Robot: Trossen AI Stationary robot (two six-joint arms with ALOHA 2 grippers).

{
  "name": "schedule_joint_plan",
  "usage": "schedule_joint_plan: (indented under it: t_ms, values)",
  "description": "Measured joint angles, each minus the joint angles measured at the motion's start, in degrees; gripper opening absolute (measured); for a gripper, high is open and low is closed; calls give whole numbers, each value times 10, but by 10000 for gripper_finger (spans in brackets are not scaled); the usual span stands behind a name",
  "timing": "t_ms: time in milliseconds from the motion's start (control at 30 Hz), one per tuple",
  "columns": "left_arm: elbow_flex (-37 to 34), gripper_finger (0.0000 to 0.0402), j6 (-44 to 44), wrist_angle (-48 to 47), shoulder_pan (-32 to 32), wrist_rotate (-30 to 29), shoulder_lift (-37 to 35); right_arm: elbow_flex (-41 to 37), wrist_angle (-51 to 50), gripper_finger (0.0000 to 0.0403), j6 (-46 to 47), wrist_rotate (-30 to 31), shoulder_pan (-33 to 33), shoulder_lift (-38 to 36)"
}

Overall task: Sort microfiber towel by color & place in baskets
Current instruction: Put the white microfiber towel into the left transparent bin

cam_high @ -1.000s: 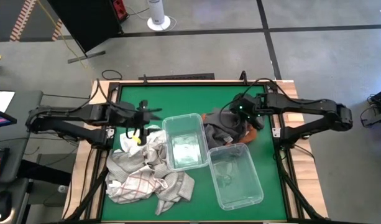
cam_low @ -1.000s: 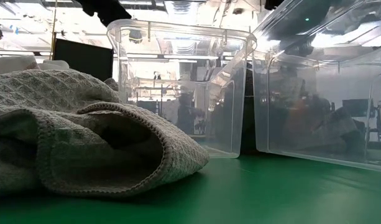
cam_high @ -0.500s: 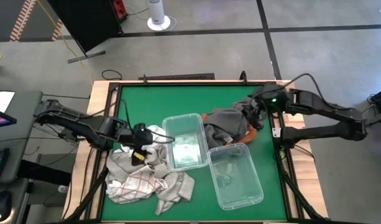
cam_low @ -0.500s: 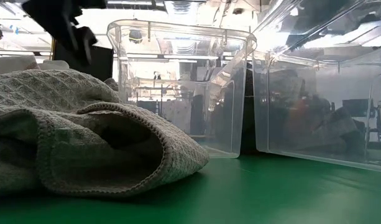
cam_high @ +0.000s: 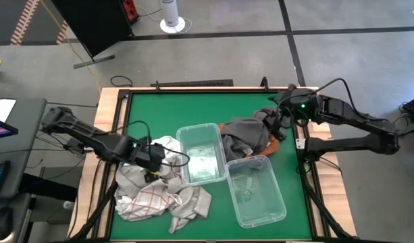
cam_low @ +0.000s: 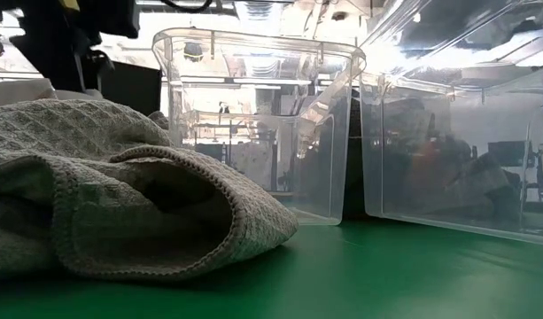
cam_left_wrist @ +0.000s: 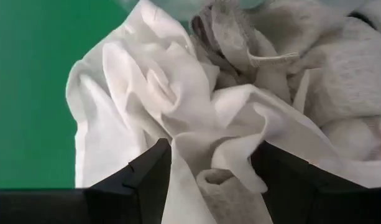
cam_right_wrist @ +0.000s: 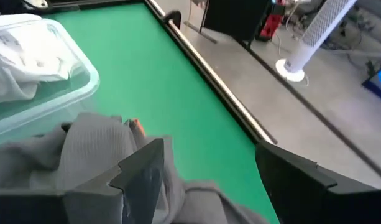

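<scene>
On the green table (cam_high: 152, 108), everything is placed against the two clear, rounded-corner baskets at its centre. The largest mass is the heap of pale towels (cam_high: 159, 189) lying against the left long side of the upper basket (cam_high: 200, 154): cream waffle-weave cloth, one piece with thin red check lines, and crumpled white folds on top. That basket is empty, with only a bright glare on its floor. The lower basket (cam_high: 256, 190) sits just beside it, offset toward the table's near edge and right, and shows only clear plastic. Behind the lower basket and to the right of the upper one lies a dark grey towel (cam_high: 246, 135) with a strip of orange at its edge, bunched in soft ridges. My left gripper (cam_high: 154, 156) is down on the white cloth at the top of the pale heap, just left of the upper basket; its fingers (cam_left_wrist: 143, 180) stand apart with white folds rising between them, not pinched. My right gripper (cam_high: 275, 120) hovers at the grey towel's far right edge, jaws part open, with grey cloth gathered between them.
</scene>
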Motion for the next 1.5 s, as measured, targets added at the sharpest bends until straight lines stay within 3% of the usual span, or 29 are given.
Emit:
schedule_joint_plan:
  t_ms: [133,300,367,567,767,900,1100,1300,1500]
  values:
    - [0,169,13,7,-2,-7,16,0,12,283,-16,0,0,6]
    - [-5,33,30,33,-3,3,22,0,22,283,-27,-1,0,6]
    - [-5,12,42,67,-3,3,11,0,22,283,-27,-1,-1,6]
    - [35,3,61,74,-3,-17,-65,0,19,283,-27,-1,-1,5]
    - [106,2,129,73,9,-143,-159,0,18,283,-26,-1,-1,5]
    - [143,1,271,171,25,-223,-208,0,19,283,-7,-1,0,5]
    - [158,1,470,386,52,-202,-232,0,18,283,14,-2,0,5]
    - [170,1,573,539,82,-134,-201,0,21,283,20,-2,0,5]
    - [186,1,621,711,130,-48,-142,0,30,283,21,-2,-1,13]
